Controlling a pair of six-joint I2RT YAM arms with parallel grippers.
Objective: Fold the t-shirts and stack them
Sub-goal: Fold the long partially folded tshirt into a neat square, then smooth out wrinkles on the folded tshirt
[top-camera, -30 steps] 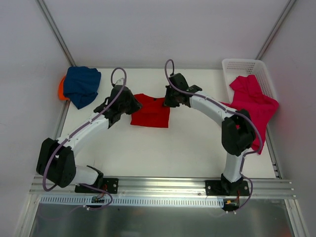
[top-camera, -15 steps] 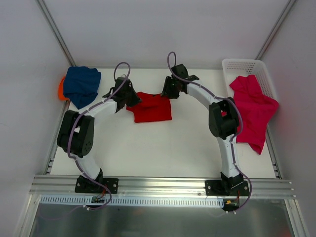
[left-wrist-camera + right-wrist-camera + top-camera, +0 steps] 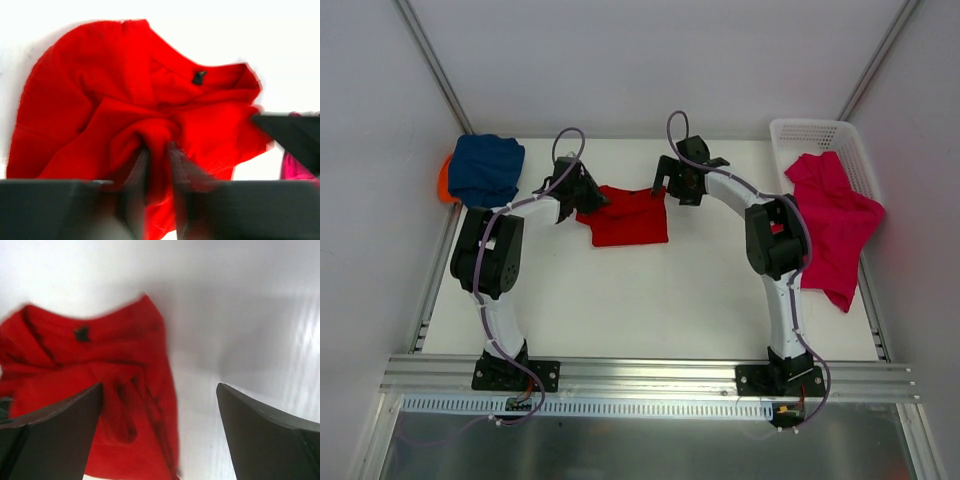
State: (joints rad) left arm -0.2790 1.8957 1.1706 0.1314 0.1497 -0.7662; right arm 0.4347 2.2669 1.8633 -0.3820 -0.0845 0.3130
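Note:
The red t-shirt [image 3: 632,218] lies bunched on the white table [image 3: 650,300], between the two arms and toward the back. My left gripper [image 3: 594,199] is at its left edge. In the left wrist view the fingers [image 3: 176,165] are starting to open on a gathered fold of the red t-shirt [image 3: 90,90]. My right gripper [image 3: 668,190] hovers at the shirt's right back corner. In the right wrist view it [image 3: 159,386] stands wide open above the edge of the red t-shirt [image 3: 75,370], holding nothing. The navy t-shirt [image 3: 485,170] lies on the orange one [image 3: 443,181] at the back left.
A white lattice basket [image 3: 808,130] stands at the back right. The magenta t-shirt [image 3: 835,225] hangs over its front rim onto the table. Grey walls close in the table on the left, back and right.
My right gripper has opened and let go of the red t-shirt. Both grippers carried the shirt a little toward the back, and the left arm came down closer to the table.

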